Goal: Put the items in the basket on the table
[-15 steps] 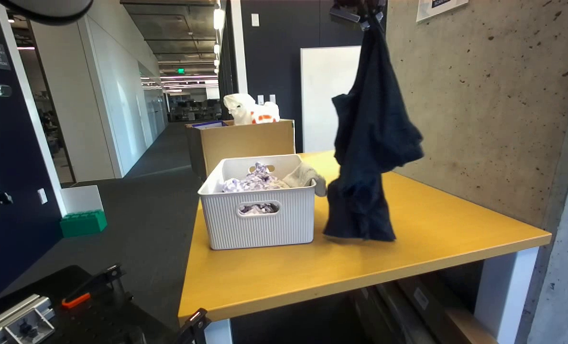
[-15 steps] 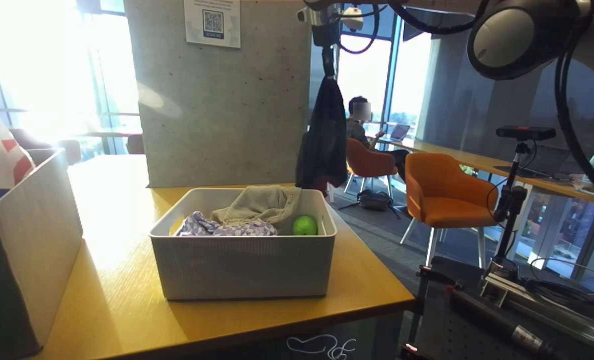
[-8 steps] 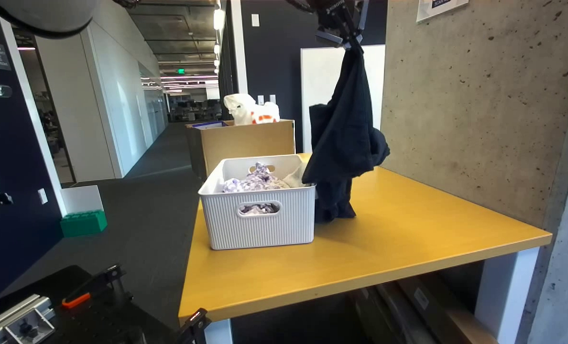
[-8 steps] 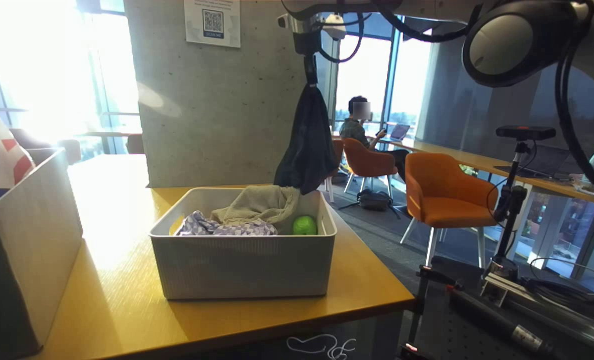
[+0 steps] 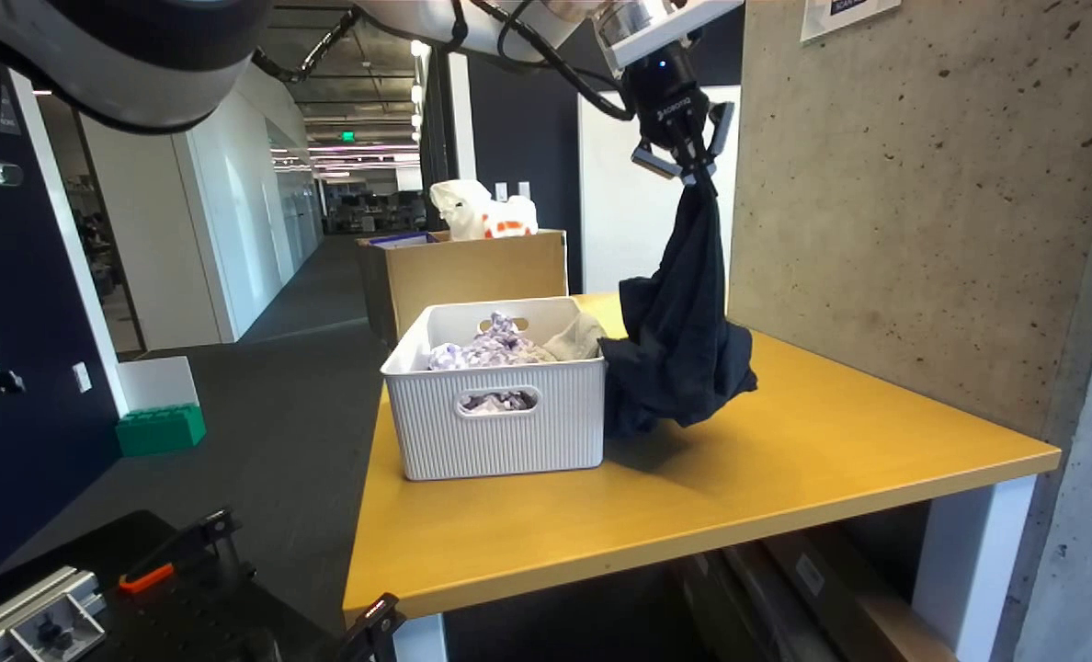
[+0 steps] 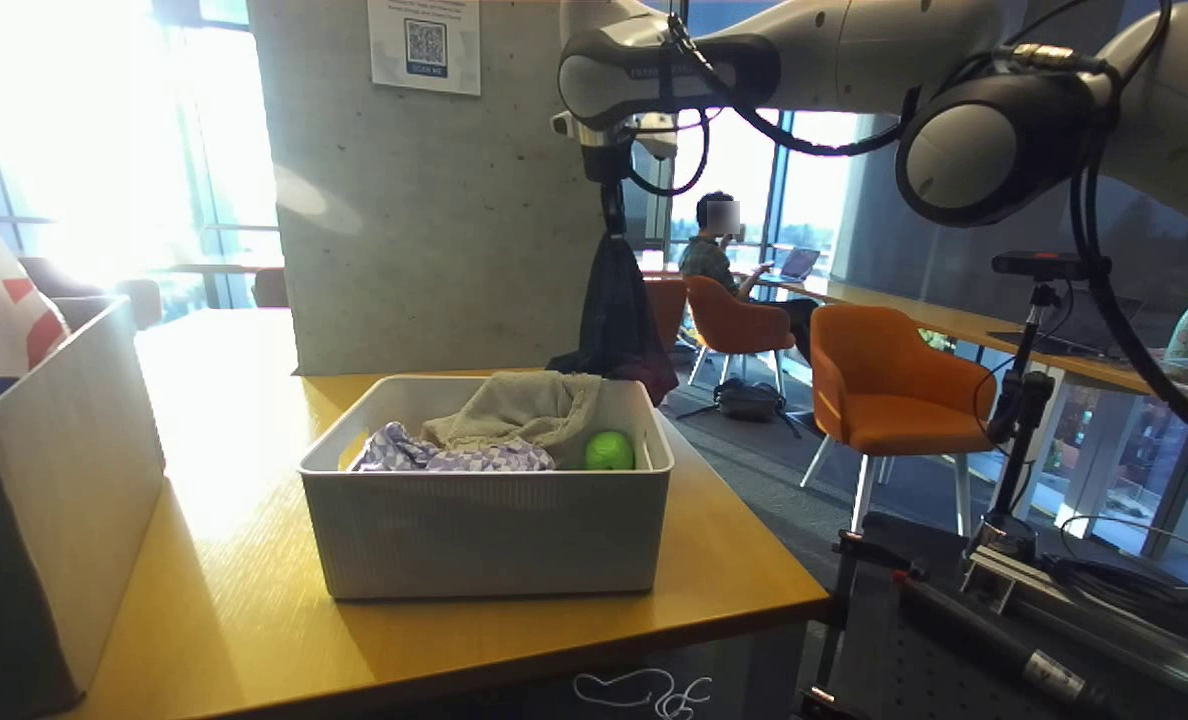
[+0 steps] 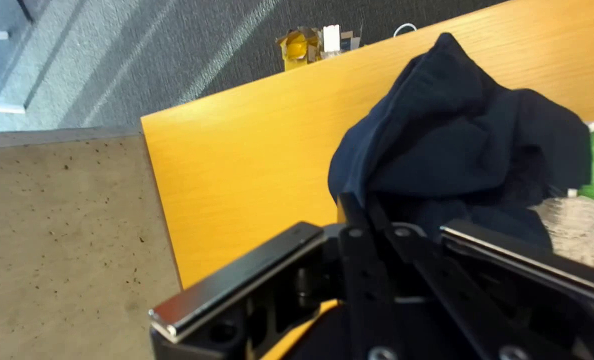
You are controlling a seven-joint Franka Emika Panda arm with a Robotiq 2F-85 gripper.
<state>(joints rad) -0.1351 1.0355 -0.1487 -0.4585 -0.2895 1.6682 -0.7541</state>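
Black garment (image 5: 679, 368): is hanging just beside the basket (image 5: 500, 441); you are not seeing clearly whether its hem is touching it.
Claw (image 5: 697, 177): you are pinching the garment's top in narrowed jaws, higher than the basket.
Basket: is holding purple-and-white cloth (image 6: 494, 459), beige cloth (image 6: 514, 408), a green round thing (image 6: 609, 451).
Table (image 5: 858, 432): is supporting the basket.
Cardboard box (image 5: 477, 274): is standing near the basket.
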